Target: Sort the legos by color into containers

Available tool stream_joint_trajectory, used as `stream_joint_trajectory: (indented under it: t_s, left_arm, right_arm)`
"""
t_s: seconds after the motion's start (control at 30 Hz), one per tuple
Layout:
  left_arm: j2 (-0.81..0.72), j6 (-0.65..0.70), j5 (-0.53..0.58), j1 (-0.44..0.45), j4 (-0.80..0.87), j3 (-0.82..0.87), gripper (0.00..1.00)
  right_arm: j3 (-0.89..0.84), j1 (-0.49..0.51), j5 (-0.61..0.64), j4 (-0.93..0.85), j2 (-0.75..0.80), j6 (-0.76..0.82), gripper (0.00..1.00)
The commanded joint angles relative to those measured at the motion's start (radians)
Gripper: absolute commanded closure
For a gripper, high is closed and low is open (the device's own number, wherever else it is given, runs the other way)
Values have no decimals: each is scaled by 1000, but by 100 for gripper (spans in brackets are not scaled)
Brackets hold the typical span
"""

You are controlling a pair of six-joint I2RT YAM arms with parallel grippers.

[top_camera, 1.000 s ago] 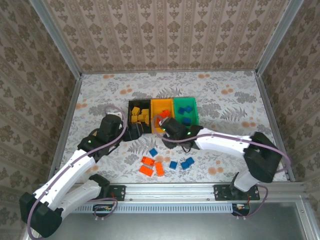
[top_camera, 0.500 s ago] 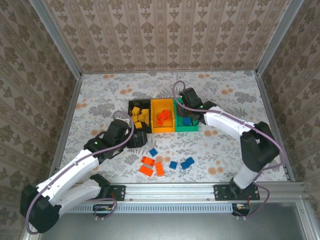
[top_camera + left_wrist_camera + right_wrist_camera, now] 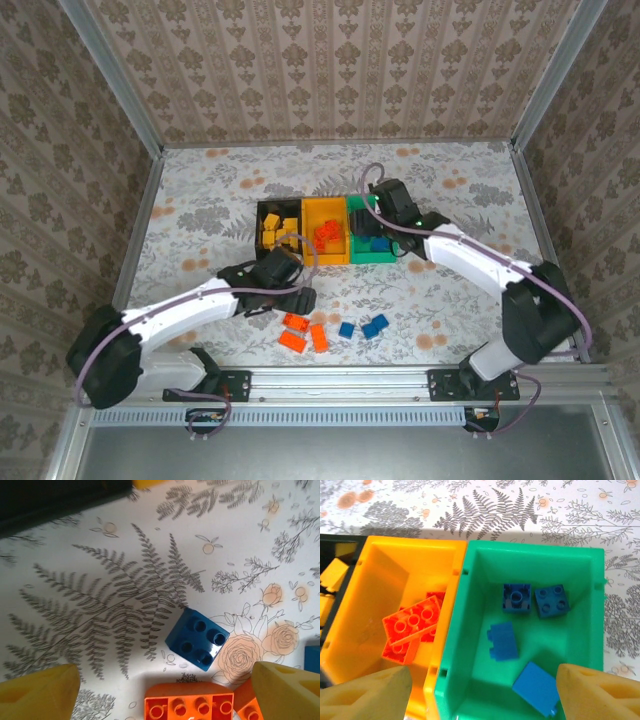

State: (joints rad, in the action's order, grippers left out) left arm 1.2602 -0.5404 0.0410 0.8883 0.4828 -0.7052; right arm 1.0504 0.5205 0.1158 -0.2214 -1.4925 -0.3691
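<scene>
The containers stand joined in a row: black [image 3: 262,214], yellow-orange [image 3: 309,212], green [image 3: 386,244]. My right gripper [image 3: 372,228] hangs open above the green bin [image 3: 475,630], nothing between its fingers [image 3: 365,692]. Several blue legos [image 3: 503,640] lie inside. Red-orange legos [image 3: 412,625] are in the yellow-orange bin [image 3: 375,575], yellow ones [image 3: 275,231] in the black bin. My left gripper [image 3: 162,680] is open just above the table over a loose blue lego [image 3: 197,638] and a red-orange one [image 3: 189,706].
More loose legos lie near the front edge: red-orange ones [image 3: 292,341] [image 3: 319,337] and blue ones [image 3: 346,329] [image 3: 375,326]. The metal rail [image 3: 340,380] runs along the near edge. Patterned walls enclose the floral table [image 3: 460,200].
My right gripper moved from in front of the bins to above the green one and opened. My left arm swung from the black bin down and right over the loose legos.
</scene>
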Motion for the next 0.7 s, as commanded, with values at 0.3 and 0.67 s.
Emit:
stream_joint_trajectory:
  t_s: [0.3, 0.67]
  left_arm:
    - [286, 94, 58, 63, 17, -173, 31]
    - [358, 50, 48, 100, 70, -178, 33]
  right_arm:
    - [-186, 6, -1, 7, 277, -58, 21]
    - [-222, 3, 47, -19, 354, -58, 19]
